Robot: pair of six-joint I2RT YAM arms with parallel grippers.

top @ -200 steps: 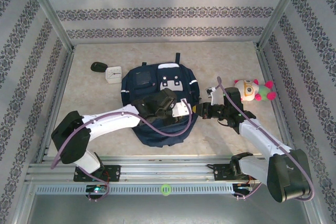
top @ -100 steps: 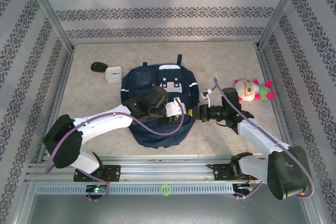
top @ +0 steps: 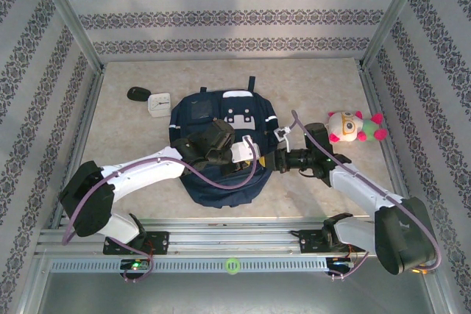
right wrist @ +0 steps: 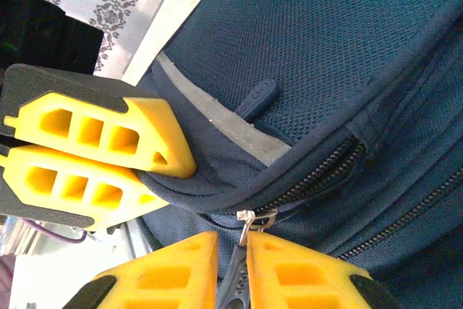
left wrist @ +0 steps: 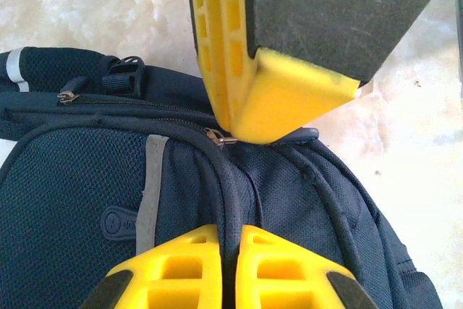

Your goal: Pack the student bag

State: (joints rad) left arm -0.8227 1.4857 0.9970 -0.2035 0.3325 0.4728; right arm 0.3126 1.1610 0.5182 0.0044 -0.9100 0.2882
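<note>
Two end effectors work at one student bag (top: 193,114), which lies at the middle of the counter (top: 324,82). The left end effector (left wrist: 230,235) is clamped narrow on a raised fold of its fabric. The right end effector (right wrist: 231,242) stands narrow with one zipper pull (right wrist: 233,274) between its fingers; whether it presses I cannot tell. One plush toy (top: 353,126) lies by the right edge. One white clock (top: 159,104) and one small dark object (top: 137,94) lie near the far-left corner.

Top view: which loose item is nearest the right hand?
The pink-and-white plush toy, right of the student bag; the clock and black object lie on its left.
</note>
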